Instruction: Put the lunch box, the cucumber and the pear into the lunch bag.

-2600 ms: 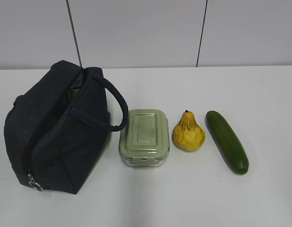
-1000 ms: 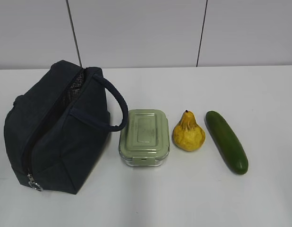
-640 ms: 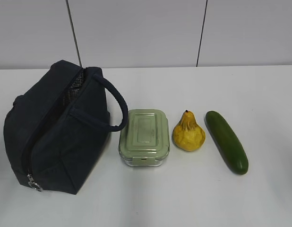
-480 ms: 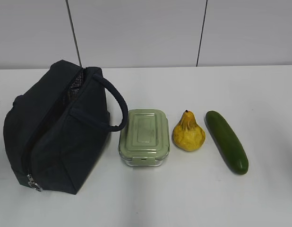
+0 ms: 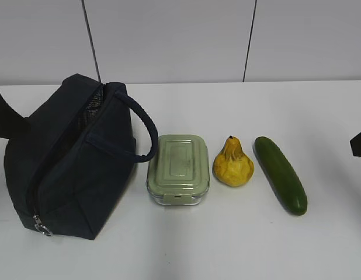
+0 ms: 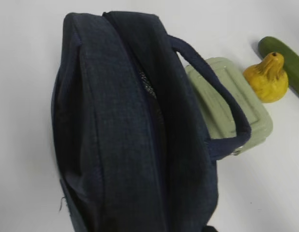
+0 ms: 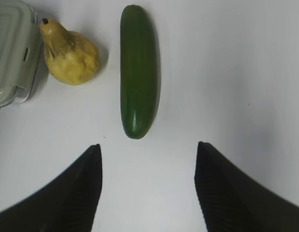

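While both arms sit only at the frame edges in the exterior view, your stock reads as follows.

Surface: a plain white counter (image 5: 239,245), matte, with soft shadows beneath each item. Behind it, at 12 o'clock, a pale grey wall (image 5: 169,41) in panels split by two dark seams.

Item one: the lunch bag (image 5: 69,163), dark navy, at 9 o'clock on the counter, its top seam parted and patterned lining showing at the far end; the padded handle (image 5: 142,131) arcs towards the lunch box.

Item two: the lunch box (image 5: 179,169), sage lid on, just beside the bag at its 3 o'clock.

Item three: the pear (image 5: 233,164), yellow, stem up, at 3 o'clock of the box, near it but apart.

Item four: the cucumber (image 5: 280,174), at 3 o'clock of the pear, lying aslant.

Right jaws (image 7: 148,186): you see them spread wide and empty, the cucumber at their 12 o'clock.

Left jaws: out of the wrist picture, which looks down on the bag; you cannot tell their state.
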### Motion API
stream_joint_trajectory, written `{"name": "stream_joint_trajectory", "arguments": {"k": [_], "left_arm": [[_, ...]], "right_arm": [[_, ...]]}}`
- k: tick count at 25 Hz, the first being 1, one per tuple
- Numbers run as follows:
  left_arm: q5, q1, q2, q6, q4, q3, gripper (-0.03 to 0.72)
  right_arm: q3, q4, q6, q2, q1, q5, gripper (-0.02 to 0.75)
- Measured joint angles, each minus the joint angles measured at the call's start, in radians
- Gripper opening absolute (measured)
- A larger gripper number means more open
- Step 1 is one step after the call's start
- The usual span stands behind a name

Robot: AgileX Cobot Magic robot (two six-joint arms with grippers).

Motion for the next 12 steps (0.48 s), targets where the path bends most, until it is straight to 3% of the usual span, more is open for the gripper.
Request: {"name": "stream_joint_trajectory", "arguments": {"k": [4, 12], "left_arm": [[0.003, 0.000, 0.005, -0.027, 0.073, -0.001, 0.351], [0.013, 0.000, 0.080, -0.034, 0.077, -0.005, 0.351]], "right_arm": [[-0.003, 0.005, -0.033, 0.058, 0.000, 0.000, 0.471], [-0.099, 0.040, -0.072, 0.176, 0.000, -0.011, 0.471]]}}
